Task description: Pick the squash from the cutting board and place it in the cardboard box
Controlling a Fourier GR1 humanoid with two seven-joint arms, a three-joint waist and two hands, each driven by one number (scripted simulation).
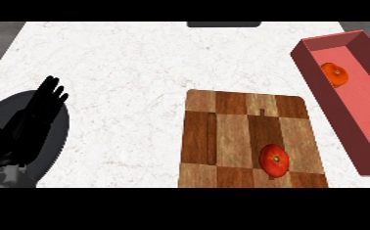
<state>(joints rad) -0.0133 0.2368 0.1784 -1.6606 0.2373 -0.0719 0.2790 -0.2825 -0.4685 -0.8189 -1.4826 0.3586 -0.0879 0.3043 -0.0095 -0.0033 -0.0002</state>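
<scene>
A white, faintly veined tabletop (130,57) is seen beyond the black fingers (49,94); a brown checkered cutting board (231,126), red squash (274,159) and reddish box (339,102) lie to their right.

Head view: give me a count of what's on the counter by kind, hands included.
Red-orange squash: 2, one on the board, one in the box
Wooden cutting board: 1
Reddish box: 1
Robot hands: 1, left hand, resting open
Dark round mat: 1, under the hand
Dark item: 1, at the far edge
Total: 7
</scene>
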